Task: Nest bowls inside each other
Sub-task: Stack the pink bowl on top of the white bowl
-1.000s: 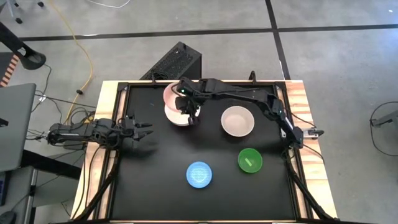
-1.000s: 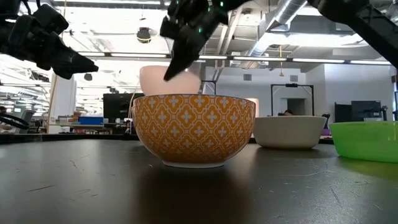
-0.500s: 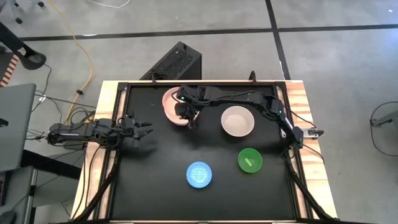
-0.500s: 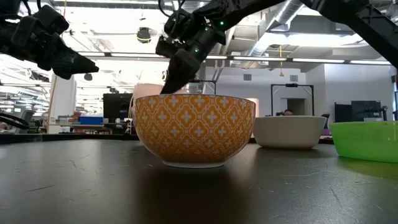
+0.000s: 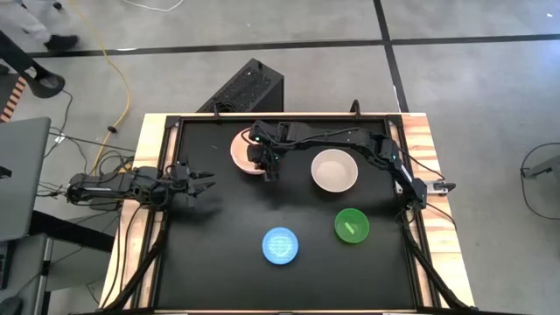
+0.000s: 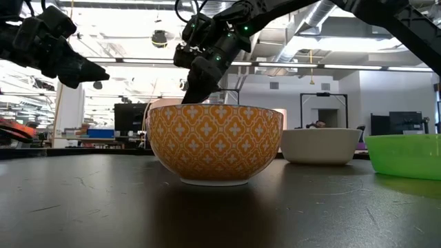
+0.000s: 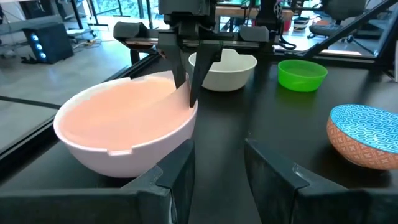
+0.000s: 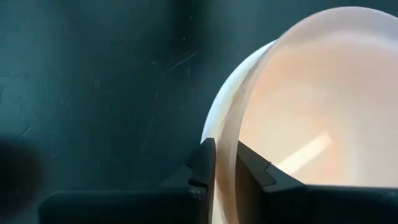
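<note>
The pink bowl (image 5: 243, 147) sits inside the white bowl (image 7: 137, 155) at the far middle of the table. My right gripper (image 7: 188, 87) reaches down at their rim on the side toward the beige bowl, open, one finger on each side of it. The beige bowl (image 5: 334, 170) stands to the right. The green bowl (image 5: 352, 225) and the light blue bowl (image 5: 280, 246), orange-patterned outside (image 6: 215, 141), stand nearer. My left gripper (image 5: 201, 185) hovers open at the table's left side, level, pointing at the stacked bowls. My right gripper comes from above, slanting down, with one finger (image 8: 252, 167) inside the pink bowl and the other (image 8: 202, 163) outside the rim (image 8: 225, 140). I cannot tell whether either finger still touches the rim. The stack rests on the table.
A black box (image 5: 249, 87) stands on the floor beyond the table's far edge. A raised black frame (image 5: 411, 236) runs along the table's sides. Bare black table top lies between the stacked bowls and the light blue bowl.
My right gripper has gone down with the pink bowl. The bowl, held above and a little beyond the white bowl a second ago, has sunk into it and now sits tilted there, mostly hidden in the low view behind the patterned bowl.
</note>
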